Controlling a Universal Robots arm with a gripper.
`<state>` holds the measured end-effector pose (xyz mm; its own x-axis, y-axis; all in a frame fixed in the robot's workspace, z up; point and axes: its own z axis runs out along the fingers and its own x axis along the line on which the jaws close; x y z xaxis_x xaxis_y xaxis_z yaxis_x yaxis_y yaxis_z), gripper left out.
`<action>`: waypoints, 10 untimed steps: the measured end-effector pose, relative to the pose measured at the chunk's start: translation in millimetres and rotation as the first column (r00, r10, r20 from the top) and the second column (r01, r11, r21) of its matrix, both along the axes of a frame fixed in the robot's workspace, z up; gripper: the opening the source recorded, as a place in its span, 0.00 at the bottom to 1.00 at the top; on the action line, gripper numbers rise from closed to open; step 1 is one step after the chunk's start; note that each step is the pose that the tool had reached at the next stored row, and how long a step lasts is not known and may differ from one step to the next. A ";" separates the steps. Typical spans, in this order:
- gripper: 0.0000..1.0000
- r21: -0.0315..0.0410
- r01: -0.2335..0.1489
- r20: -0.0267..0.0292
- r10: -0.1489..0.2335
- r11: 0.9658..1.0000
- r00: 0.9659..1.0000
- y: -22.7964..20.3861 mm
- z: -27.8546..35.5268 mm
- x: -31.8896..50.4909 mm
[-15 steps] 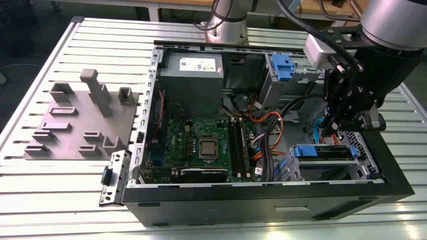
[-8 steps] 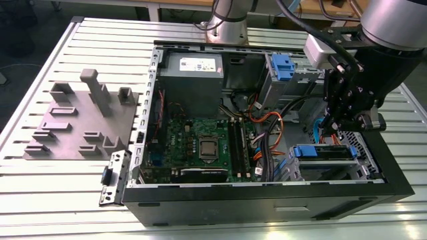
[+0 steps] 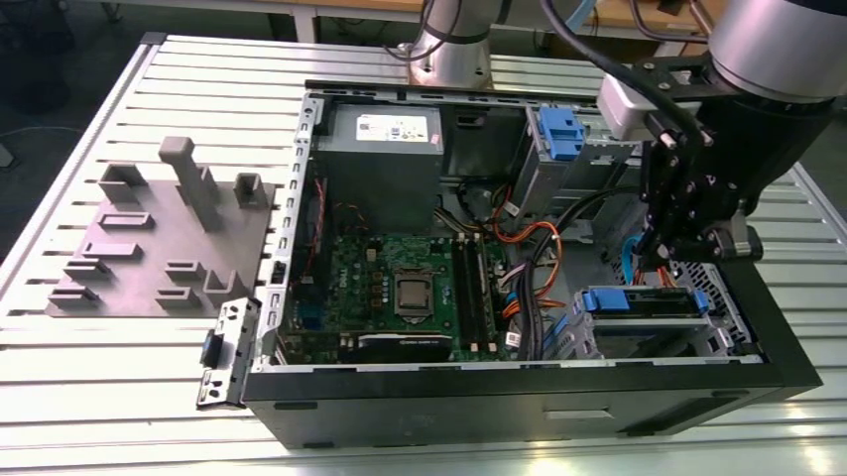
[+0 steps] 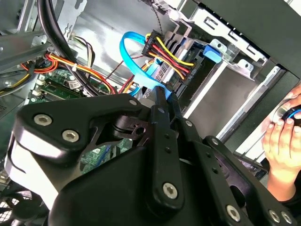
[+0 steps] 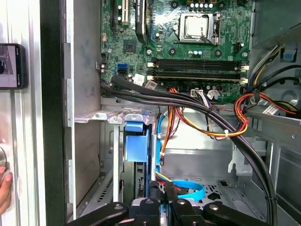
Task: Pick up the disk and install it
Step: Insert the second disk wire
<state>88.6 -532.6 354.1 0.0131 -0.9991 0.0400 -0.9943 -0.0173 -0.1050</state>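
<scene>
The jaws (image 4: 165, 92) are drawn close together with a blue data cable pinched between them. In the exterior view they hang just above the drive bay (image 3: 688, 253) at the corner of the open computer case (image 3: 530, 382), with red-and-yellow power leads (image 4: 171, 54) close beside the tips. The disk (image 3: 642, 300) sits in that bay, its blue bracket (image 5: 136, 141) facing outward and level with the cage rails. Judging by this, pickup is over and the work is in its cabling stage. Finishing would call for plugging the held blue cable into the disk. The case lies on a slatted surface (image 3: 133, 377).
</scene>
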 end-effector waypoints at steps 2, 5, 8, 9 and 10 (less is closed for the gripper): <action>0.16 0.000 0.000 0.012 0.000 1.000 1.000 -1.3 -0.9 -1.8; 0.16 0.001 0.000 0.025 0.000 1.000 1.000 -5.2 -2.7 -4.1; 0.16 0.003 0.000 0.032 0.000 1.000 1.000 -10.4 -5.0 -5.9; 0.16 0.003 -0.001 0.034 0.001 1.000 0.999 -11.5 -5.8 -6.6; 0.16 0.003 -0.001 0.037 0.001 1.000 0.999 -12.2 -6.6 -7.0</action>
<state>81.6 -544.8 347.5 0.0130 -0.9992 0.0371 -0.9898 -0.0181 -0.1413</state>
